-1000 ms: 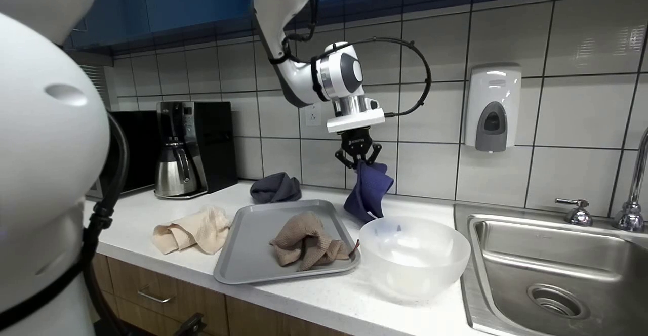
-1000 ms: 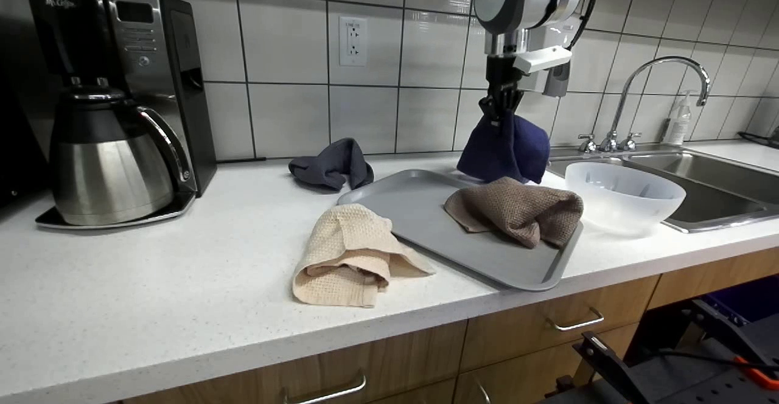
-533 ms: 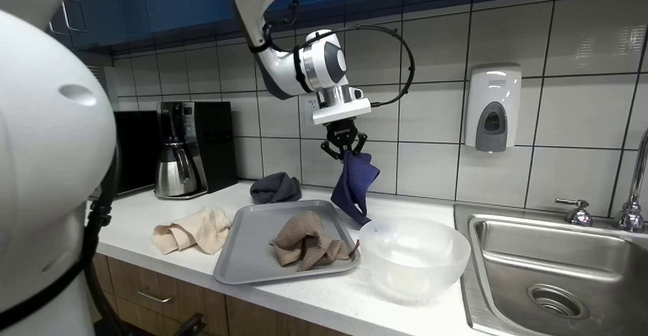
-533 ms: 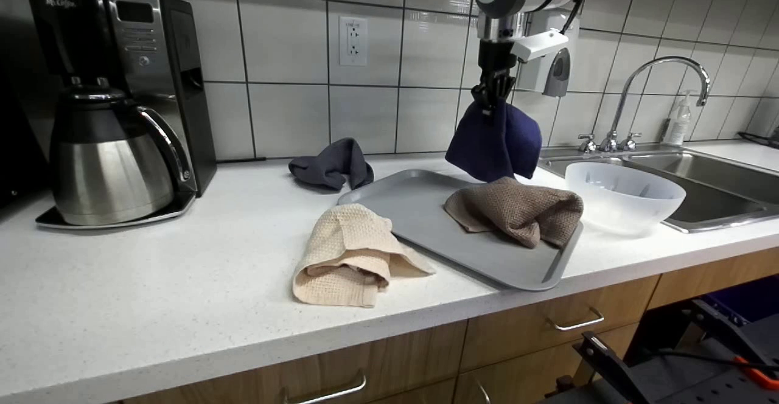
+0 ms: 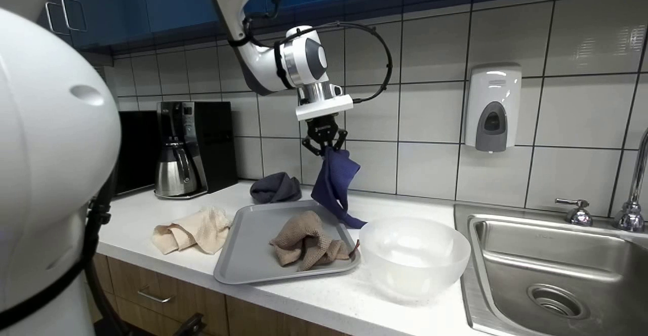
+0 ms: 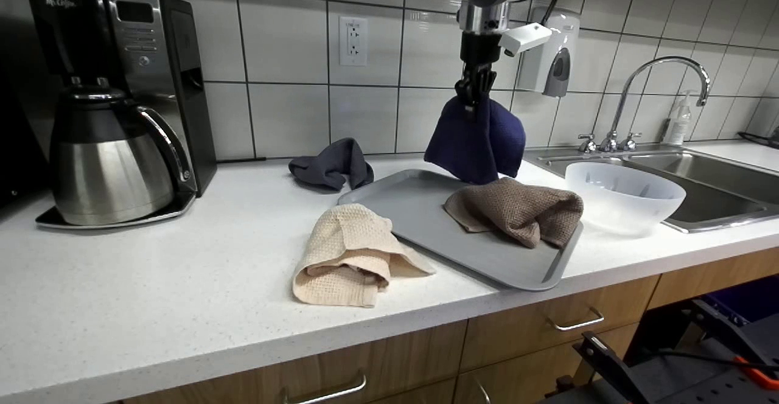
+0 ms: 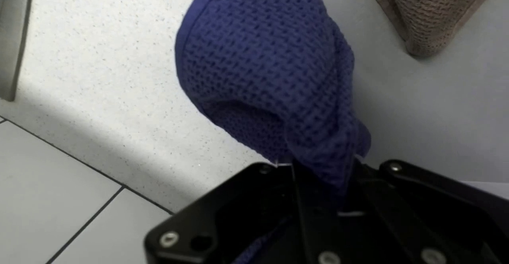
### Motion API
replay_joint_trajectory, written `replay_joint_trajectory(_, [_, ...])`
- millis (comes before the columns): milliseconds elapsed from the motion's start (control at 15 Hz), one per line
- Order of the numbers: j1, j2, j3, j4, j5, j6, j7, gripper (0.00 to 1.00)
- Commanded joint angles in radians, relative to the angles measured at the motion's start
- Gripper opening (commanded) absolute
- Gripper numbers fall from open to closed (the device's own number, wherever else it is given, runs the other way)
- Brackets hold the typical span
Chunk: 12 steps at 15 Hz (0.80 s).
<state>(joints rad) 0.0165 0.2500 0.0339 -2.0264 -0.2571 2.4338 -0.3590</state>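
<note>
My gripper (image 5: 329, 150) is shut on a purple-blue textured cloth (image 5: 335, 179), which hangs down below the fingers. The cloth hangs over or beside the back edge of a grey tray (image 6: 420, 212); whether its lowest corner touches anything I cannot tell. On the tray lies a crumpled brown cloth (image 6: 517, 209), its corner also showing in the wrist view, where the purple-blue cloth (image 7: 258, 45) covers most of the fingertips. A dark grey cloth (image 5: 276, 188) sits behind the tray, and a beige cloth (image 6: 350, 258) beside it. To the tray's right stands a translucent white bowl (image 5: 415, 265).
A coffee maker with a steel carafe (image 6: 112, 154) stands at the counter's left. The steel sink (image 5: 552, 255) and faucet (image 6: 660, 66) are at the right. Behind runs a tiled wall with a soap dispenser (image 5: 493, 106); blue cabinets (image 5: 192, 2) hang above.
The gripper with the purple-blue cloth has moved left in both exterior views, away from the bowl and toward the tray, and is slightly higher. The other cloths, tray and bowl have stayed put.
</note>
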Motion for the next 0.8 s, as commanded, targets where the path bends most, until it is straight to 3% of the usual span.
replay_joint_trajectory(0, [0.009, -0.049, 0.030, -0.054, 0.005, -0.005, -0.057, 0.01])
replay_joint_trajectory(733, [0.058, -0.064, 0.080, -0.091, 0.001, -0.031, -0.094, 0.01])
